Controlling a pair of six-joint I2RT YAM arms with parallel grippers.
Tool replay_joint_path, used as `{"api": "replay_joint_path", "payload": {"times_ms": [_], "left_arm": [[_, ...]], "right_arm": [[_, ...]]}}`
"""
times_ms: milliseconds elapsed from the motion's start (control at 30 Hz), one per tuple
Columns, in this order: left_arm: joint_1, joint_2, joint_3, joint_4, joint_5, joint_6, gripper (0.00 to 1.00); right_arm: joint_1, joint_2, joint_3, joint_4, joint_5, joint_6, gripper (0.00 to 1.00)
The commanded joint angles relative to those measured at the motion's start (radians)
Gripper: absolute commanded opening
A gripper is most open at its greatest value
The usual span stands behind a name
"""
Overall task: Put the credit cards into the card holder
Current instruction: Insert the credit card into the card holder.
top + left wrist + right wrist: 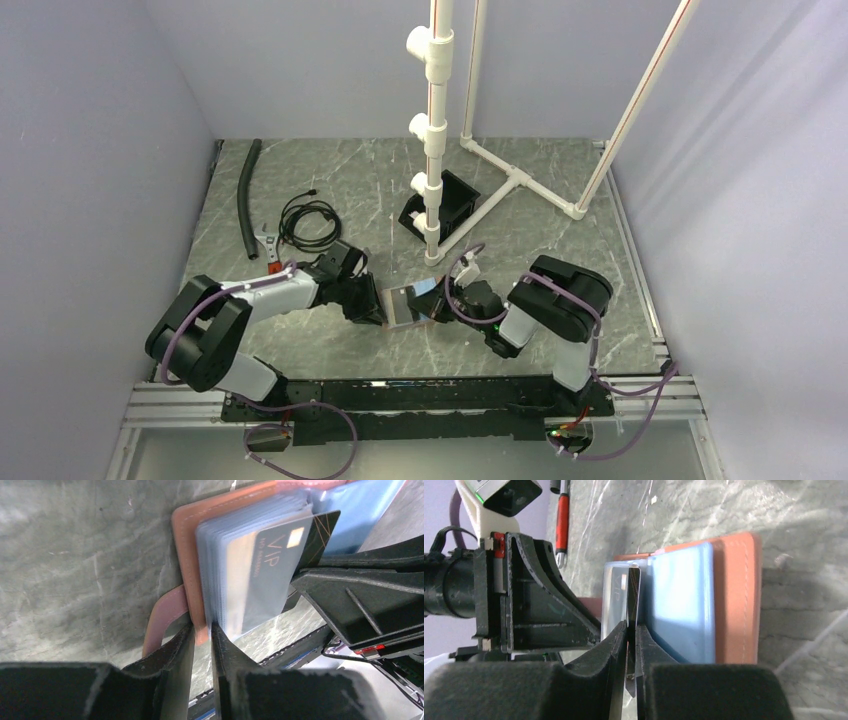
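The right claw (631,630) is pinched narrow on the trailing long edge of a dark VIP card (322,530). Ahead of its tips, the card lies nearly flat. Its leading edge is already partly inside 1 of the clear sleeves (220,570) of the card holder (182,555).

The left claw (202,645) is nearly closed, and the near corner of the tan leather cover and the sleeve stack runs in between its fingers. It looks to be bracing the holder. The snap tab (162,615) curls just beside that claw on the marble table (75,555). A light blue card (681,605) lies flat on the open panel just to the right of the right claw's tips.

The VIP card's short axis runs straight out from the right claw toward the left claw, with the leading long edge pointing into the sleeve.

The card is probably light, stiff and slick, so it is best held by its rear edge and pushed along its own width. Pushed off that line, it would likely bow or skid. The sleeves look soft and glossy and would likely buckle or cling, so the leather edge makes the firmer hold.
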Motion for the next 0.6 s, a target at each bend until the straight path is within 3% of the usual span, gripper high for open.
{"api": "replay_joint_path", "payload": {"times_ms": [0, 133, 367, 567], "left_arm": [[-0.035, -0.001, -0.004, 0.073, 0.016, -0.029, 0.24], [-0.032, -0.041, -0.010, 0.024, -0.017, -0.021, 0.27], [-0.008, -0.131, -0.018, -0.088, -0.080, 0.025, 0.34], [0.001, -0.131, 0.004, -0.120, -0.104, 0.056, 0.33]], "right_arm": [[0.067, -0.078, 0.075, -0.190, 0.028, -0.101, 0.13], [0.076, -0.103, 0.081, -0.258, 0.025, -0.110, 0.20], [0.069, -0.308, 0.111, -0.662, 0.054, -0.230, 0.46], [0.064, -0.396, 0.208, -0.898, 0.063, -0.363, 0.57]]}}
